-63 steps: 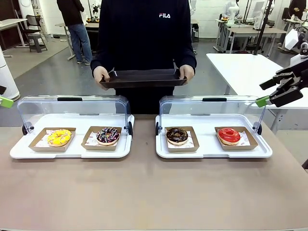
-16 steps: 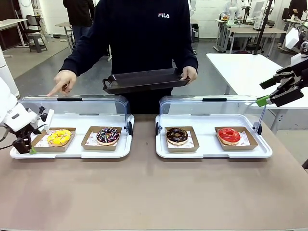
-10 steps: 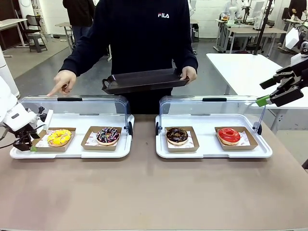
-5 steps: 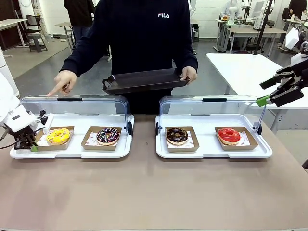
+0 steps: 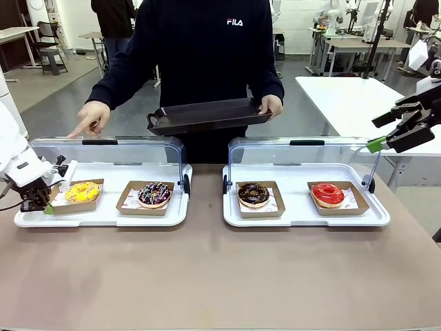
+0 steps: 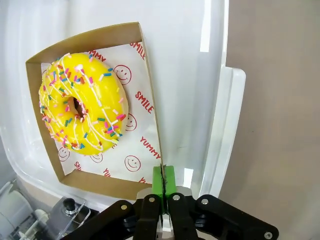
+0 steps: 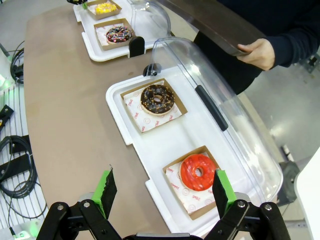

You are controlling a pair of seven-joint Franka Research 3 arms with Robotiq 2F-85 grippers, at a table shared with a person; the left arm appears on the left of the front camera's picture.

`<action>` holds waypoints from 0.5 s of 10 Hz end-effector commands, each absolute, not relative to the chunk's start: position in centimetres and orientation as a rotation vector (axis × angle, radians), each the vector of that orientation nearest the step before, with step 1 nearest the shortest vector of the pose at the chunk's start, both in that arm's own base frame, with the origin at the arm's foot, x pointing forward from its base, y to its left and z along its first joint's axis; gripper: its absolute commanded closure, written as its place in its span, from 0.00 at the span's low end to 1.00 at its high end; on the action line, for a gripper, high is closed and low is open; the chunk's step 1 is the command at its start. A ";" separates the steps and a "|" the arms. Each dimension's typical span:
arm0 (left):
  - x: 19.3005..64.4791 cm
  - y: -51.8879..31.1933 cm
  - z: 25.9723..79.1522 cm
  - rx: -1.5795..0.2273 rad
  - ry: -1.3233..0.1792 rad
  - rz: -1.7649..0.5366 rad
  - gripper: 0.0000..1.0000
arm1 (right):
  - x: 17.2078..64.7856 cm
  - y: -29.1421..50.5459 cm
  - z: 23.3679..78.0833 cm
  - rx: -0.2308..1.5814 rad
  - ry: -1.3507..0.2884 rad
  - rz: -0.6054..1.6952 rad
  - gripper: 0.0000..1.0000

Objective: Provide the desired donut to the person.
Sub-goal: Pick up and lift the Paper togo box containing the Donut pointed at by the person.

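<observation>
**Carton gripped, lift-out comes next**

Closing over the past second, the left gripper [image 6: 163,177] has brought its green pads together on the near corner of the carton [image 6: 100,181]. The carton now sits slightly skewed and drawn toward the gripper on the white tray [image 5: 103,218]. The pads pinch only the thin card wall, and the left wrist view shows no gap between them.

The yellow donut [image 5: 82,192] lies in the carton, beyond the fingertips and off to one side, apart from the pads. It sits at the left end of the left tray, in front of the raised clear lid [image 5: 103,155]. Behind the lid, the person's pointing hand [image 5: 91,117] aims down at this end of the tray, so the yellow donut looks to be the one wanted. The other hand [image 5: 270,105] holds out a black tray [image 5: 207,114] above the gap between the two white trays.

The grasp looks done. The next move should raise the carton clear of the tray lip and carry it up and across to the black tray. It needs to stay level, since a corner pinch on thin card could let it sag or swing.

At the far right, the right gripper [image 7: 165,192] hangs with its fingers spread wide and holds nothing, well apart from the red donut [image 7: 198,172].
</observation>
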State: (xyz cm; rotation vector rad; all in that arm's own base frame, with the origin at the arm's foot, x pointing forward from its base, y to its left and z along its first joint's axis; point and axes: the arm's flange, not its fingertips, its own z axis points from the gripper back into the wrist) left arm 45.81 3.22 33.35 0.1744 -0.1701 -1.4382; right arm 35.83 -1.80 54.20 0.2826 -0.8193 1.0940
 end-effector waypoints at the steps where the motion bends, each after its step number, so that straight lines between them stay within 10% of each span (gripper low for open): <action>1: 44.9 3.6 34.3 0.167 -0.213 -1.452 1.00 | 35.8 -1.7 54.0 0.306 -0.836 1.103 0.00; 5: 39.6 5.1 37.8 0.139 -0.351 -1.442 1.00 | 35.8 -1.7 54.0 0.306 -0.836 1.103 0.00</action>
